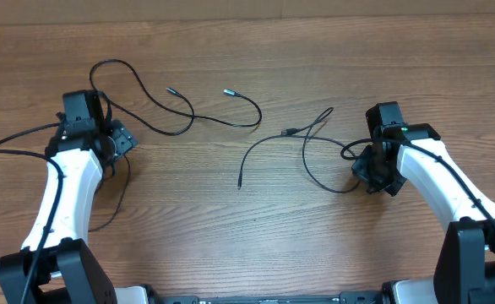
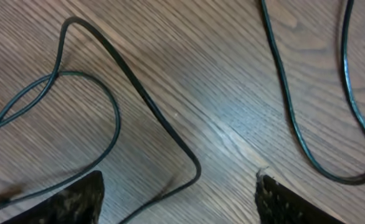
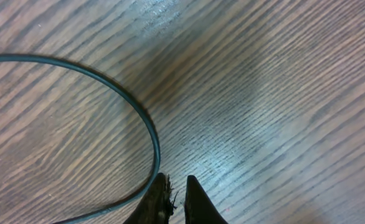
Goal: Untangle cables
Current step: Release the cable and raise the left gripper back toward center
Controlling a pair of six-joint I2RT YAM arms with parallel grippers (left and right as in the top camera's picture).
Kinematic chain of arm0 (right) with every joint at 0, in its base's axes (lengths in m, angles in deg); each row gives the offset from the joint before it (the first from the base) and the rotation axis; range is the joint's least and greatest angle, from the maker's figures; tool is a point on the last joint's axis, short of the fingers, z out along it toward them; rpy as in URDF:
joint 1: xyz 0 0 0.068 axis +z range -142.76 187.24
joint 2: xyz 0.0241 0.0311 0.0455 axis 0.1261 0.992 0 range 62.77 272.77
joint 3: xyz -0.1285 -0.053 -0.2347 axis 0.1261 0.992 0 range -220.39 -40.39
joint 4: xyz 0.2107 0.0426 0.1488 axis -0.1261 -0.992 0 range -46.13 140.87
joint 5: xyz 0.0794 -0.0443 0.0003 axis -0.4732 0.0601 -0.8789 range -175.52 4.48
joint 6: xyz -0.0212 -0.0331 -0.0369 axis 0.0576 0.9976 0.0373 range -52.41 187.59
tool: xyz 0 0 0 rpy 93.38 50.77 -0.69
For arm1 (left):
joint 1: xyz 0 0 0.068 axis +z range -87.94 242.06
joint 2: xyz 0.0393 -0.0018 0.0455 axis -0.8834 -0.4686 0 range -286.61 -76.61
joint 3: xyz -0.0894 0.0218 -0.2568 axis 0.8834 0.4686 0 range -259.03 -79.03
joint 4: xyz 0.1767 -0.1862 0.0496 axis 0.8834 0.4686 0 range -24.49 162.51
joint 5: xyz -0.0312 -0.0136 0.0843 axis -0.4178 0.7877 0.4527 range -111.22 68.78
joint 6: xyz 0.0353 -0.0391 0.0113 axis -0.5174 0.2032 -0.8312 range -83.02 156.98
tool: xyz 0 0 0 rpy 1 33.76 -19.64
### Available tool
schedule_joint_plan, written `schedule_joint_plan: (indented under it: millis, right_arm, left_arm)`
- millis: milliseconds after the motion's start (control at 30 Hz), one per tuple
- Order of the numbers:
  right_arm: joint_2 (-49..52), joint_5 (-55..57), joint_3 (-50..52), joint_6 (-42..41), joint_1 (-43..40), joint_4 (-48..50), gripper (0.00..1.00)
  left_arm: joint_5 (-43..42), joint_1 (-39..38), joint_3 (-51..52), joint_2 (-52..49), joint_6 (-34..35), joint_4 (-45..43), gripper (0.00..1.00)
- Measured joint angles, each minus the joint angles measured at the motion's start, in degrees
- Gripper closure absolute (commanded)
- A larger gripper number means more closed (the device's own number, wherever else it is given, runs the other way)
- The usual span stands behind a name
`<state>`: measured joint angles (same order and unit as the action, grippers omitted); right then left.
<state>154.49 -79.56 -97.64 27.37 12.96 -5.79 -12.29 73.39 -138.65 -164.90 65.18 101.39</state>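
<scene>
Thin black cables lie spread on the wooden table. One left cable [image 1: 180, 133] loops out from my left gripper [image 1: 122, 139] and ends in a silver plug [image 1: 228, 91]; another plug [image 1: 171, 89] lies nearby. A right cable [image 1: 290, 132] runs from the table's middle and loops toward my right gripper [image 1: 367, 176]. In the left wrist view my left gripper [image 2: 179, 186] is open, low over the table, with a cable bend [image 2: 139, 93] lying between its fingers. In the right wrist view my right gripper [image 3: 177, 186] is shut, and a cable arc [image 3: 151, 130] passes just outside its left finger.
A second cable strand [image 2: 288, 106] curves at the right of the left wrist view. The thicker arm wire [image 1: 15, 139] trails off to the left of the left arm. The table's far edge [image 1: 247, 19] runs along the top.
</scene>
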Motion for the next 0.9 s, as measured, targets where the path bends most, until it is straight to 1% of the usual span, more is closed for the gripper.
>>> schedule_joint_plan:
  millis: [133,300,400,433,467,500,533,733,900]
  right_arm:
    - [0.0,0.0,0.0,0.0,0.0,-0.4,0.92]
    - [0.0,0.0,0.0,0.0,0.0,-0.4,0.92]
    - [0.0,0.0,0.0,0.0,0.0,-0.9,0.92]
    - [0.0,0.0,0.0,0.0,0.0,-1.4,0.92]
    - [0.0,0.0,0.0,0.0,0.0,-1.5,0.92]
    - [0.0,0.0,0.0,0.0,0.0,-1.5,0.92]
    - [0.0,0.0,0.0,0.0,0.0,-1.6,0.92]
    - [0.0,0.0,0.0,0.0,0.0,-1.9,0.92]
    - [0.0,0.0,0.0,0.0,0.0,-2.4,0.92]
  left_arm:
    - [0.3,0.0,1.5,-0.8,-0.2,-1.8,0.39]
    - [0.4,0.0,1.5,-4.2,-0.2,-3.8,0.43]
    - [0.5,0.0,1.6,-5.9,-0.2,-6.4,0.51]
    - [0.5,0.0,1.6,-6.2,-0.2,-7.1,0.63]
    - [0.6,0.0,1.6,-6.3,-0.3,-7.7,0.71]
    - [0.6,0.0,1.6,-6.4,-0.2,-8.2,0.86]
    - [0.6,0.0,1.6,-6.4,-0.5,-8.5,0.96]
    - [1.3,0.3,1.6,-6.4,-0.9,-9.1,0.96]
    - [3.5,2.8,-1.2,-6.4,-1.7,-6.7,0.96]
